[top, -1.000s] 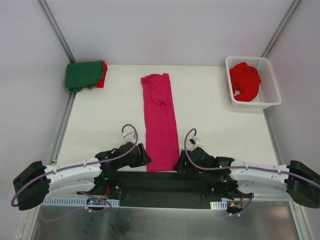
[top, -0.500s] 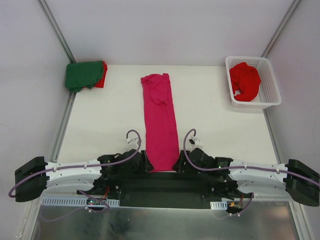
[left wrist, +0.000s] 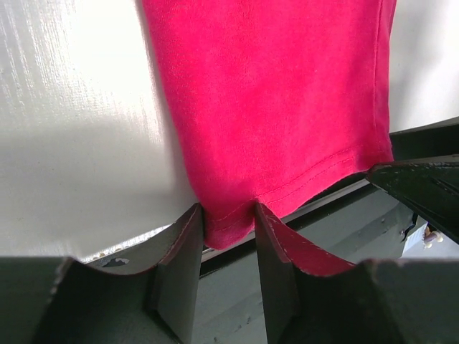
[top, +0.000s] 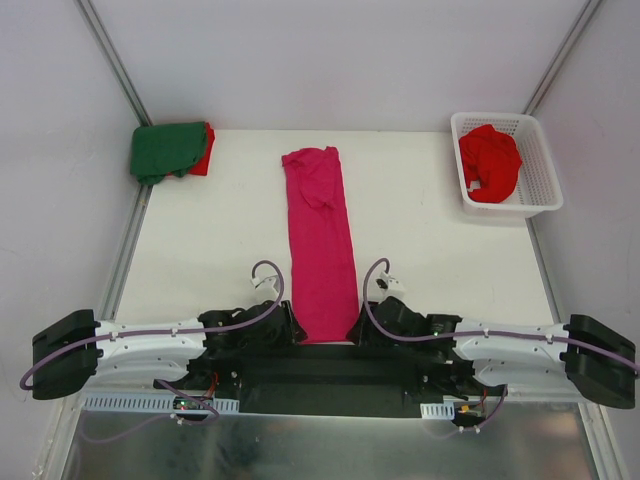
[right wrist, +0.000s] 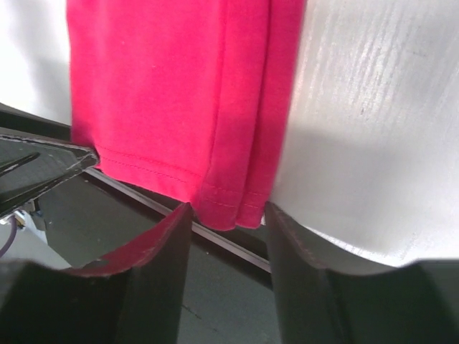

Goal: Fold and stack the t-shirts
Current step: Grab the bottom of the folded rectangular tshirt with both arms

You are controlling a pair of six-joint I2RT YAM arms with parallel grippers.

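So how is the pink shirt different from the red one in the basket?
The pink shirt lies flat, folded into a long strip; the red shirt is crumpled in a heap. The pink shirt is on the table; the red shirt sits in the basket. Both are plain cloth.

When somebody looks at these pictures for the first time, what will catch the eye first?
The long magenta-pink cloth t-shirt, folded into a narrow strip, lies down the middle of the white table. The left gripper and the right gripper each straddle one near corner of its hem.
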